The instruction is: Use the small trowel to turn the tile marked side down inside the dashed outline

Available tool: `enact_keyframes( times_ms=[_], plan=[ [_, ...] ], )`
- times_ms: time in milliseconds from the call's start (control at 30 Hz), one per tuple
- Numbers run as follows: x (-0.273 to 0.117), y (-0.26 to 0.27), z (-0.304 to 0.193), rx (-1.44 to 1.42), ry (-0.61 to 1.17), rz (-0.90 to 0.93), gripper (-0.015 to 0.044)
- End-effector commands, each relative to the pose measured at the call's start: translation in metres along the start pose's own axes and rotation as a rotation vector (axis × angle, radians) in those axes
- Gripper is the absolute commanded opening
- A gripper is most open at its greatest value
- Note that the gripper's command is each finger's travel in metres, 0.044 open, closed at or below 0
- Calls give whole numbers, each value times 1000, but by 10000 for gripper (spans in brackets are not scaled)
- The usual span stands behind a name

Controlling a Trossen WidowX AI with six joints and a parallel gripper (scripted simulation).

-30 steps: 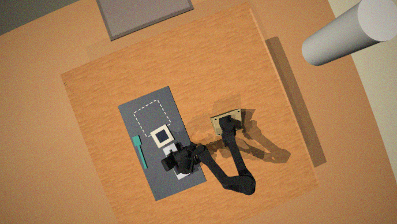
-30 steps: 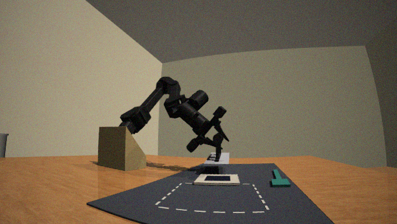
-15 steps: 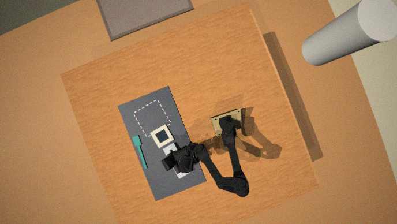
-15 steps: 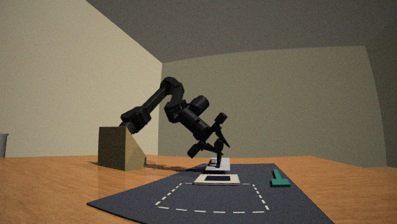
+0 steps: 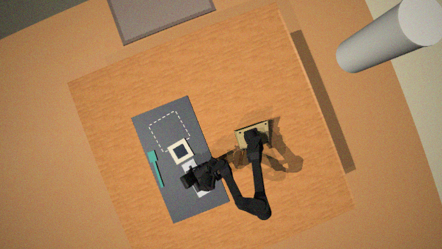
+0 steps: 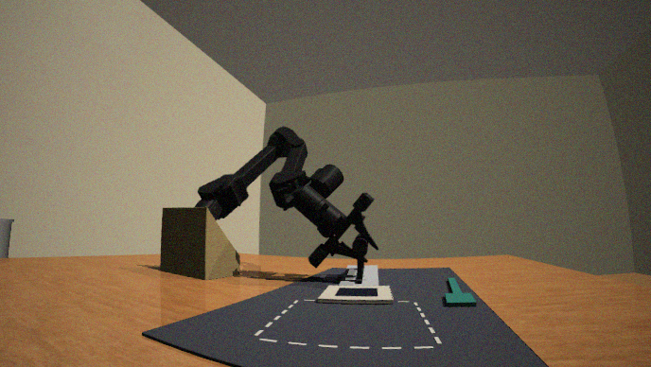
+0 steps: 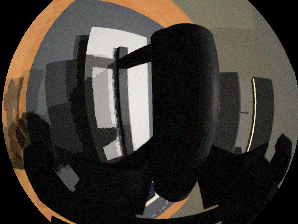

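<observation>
Okay, so the gripper [image 5: 196, 174] [image 6: 360, 247] [image 7: 173, 139] is clamped on the small trowel [image 5: 189, 165] [image 6: 371, 274] [image 7: 137, 100], fingers closed around its fat black handle. From that grip a thin dark neck runs down to a dark strip along the blade, and the blade itself is a flat, pale, whitish-grey rectangle with patchy shadows over it. It's down low at the mat [image 5: 175, 210] [image 6: 473, 331], lined up right next to the tile [image 5: 180, 151] [image 6: 357, 292]; can't tell if the edges actually touch. The tile is a flat cream square, thin at the sides, with a smaller near-black square in the middle of its top, so the marked side is facing up. It's lying flat on the dark grey mat, mostly outside the dashed outline [image 5: 175, 111] [image 6: 360, 347], just covering a bit of the white dashes along the side nearest the trowel. Off to the other side there's a green T-shaped tool [image 5: 152, 156] [image 6: 460, 299] lying flat by the mat's long edge, apart from the tile. Further out, the black arm [image 5: 258, 176] [image 6: 257, 166] bends back over the wood-grain table [image 5: 225, 80] [image 6: 71, 303] to its tan base block [image 5: 239, 133] [image 6: 184, 241].
</observation>
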State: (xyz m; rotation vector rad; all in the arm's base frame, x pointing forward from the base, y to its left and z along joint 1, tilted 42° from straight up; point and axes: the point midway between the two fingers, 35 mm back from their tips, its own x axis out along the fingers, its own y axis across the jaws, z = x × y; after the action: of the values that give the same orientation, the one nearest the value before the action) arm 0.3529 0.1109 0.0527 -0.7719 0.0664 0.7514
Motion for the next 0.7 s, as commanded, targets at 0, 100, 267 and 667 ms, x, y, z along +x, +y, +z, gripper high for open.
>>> enact_keyframes(
  times_ms=[0,100,267,667],
  plan=[
    [0,-2,-6,7,7,-7,0],
    [0,-2,-11,6,7,-6,0],
    [0,-3,-19,6,8,-6,0],
    [-2,-4,-39,5,8,-6,0]
  ],
)
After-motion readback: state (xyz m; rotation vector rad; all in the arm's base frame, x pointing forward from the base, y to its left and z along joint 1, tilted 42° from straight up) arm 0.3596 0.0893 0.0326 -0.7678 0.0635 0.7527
